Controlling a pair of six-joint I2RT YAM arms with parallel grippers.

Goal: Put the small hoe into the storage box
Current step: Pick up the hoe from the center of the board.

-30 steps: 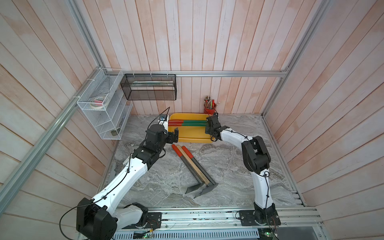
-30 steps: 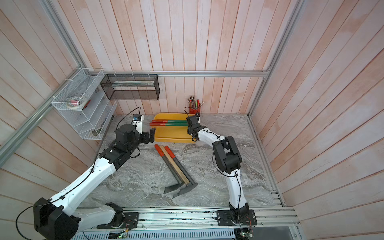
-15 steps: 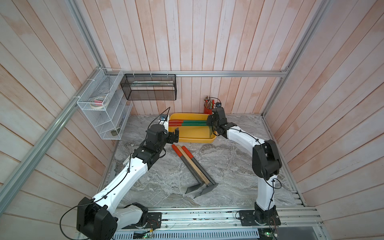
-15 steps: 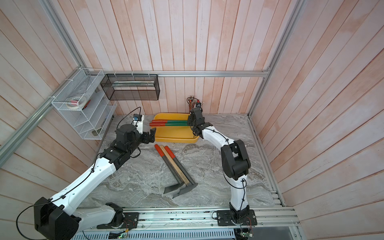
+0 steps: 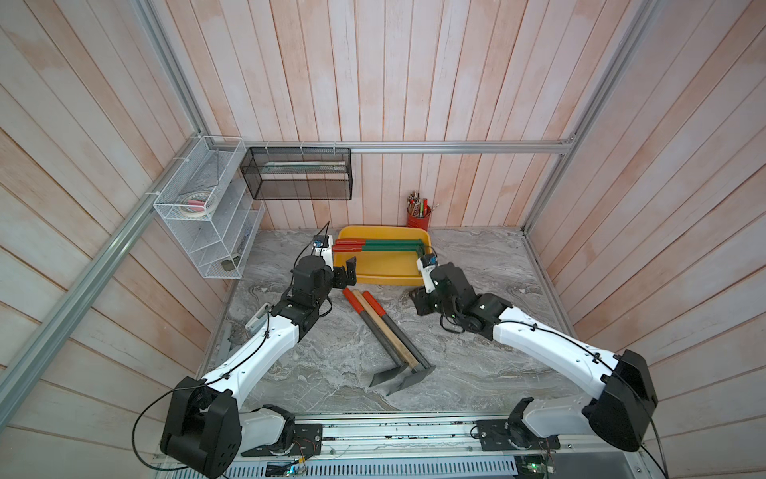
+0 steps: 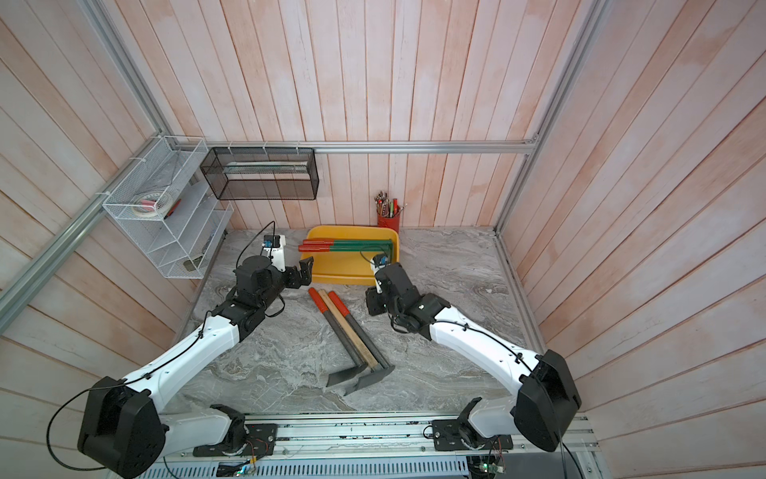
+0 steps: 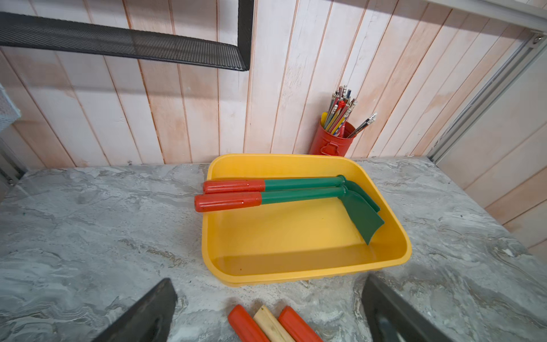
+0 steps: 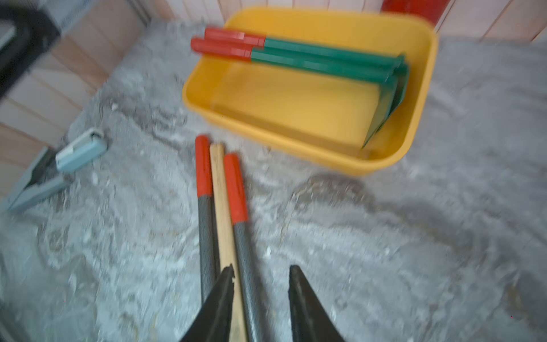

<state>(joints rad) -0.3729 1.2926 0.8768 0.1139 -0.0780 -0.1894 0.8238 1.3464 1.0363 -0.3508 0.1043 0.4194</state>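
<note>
Storage box [image 5: 381, 283] is set at the back of the worktop [image 5: 476, 356], close to the wall; two green hoes [image 5: 385, 245] are laid inside it side by side, blades against the right-hand wall, red grips resting over the left rim; the same is seen in the left wrist view, box [image 7: 296, 275], hoes [image 7: 299, 192]

Two grey-shafted hoes [image 5: 375, 331] are left on the worktop in front of the box, a wooden handle [image 5: 387, 331] pressed between them, red grips towards the box, blades towards the near edge

Left pincer [image 5: 346, 273] is held just off the box's left front corner, fingers [image 7: 154, 311] spread wide, nothing gripped

Right pincer [image 5: 416, 300] is held by the box's right front corner, beside the red grips; in its wrist view [image 8: 261, 268] the fingers are seen partly apart, nothing held between them; that view is blurred

Red pencil pot [image 5: 418, 217] is stood behind the box
</note>
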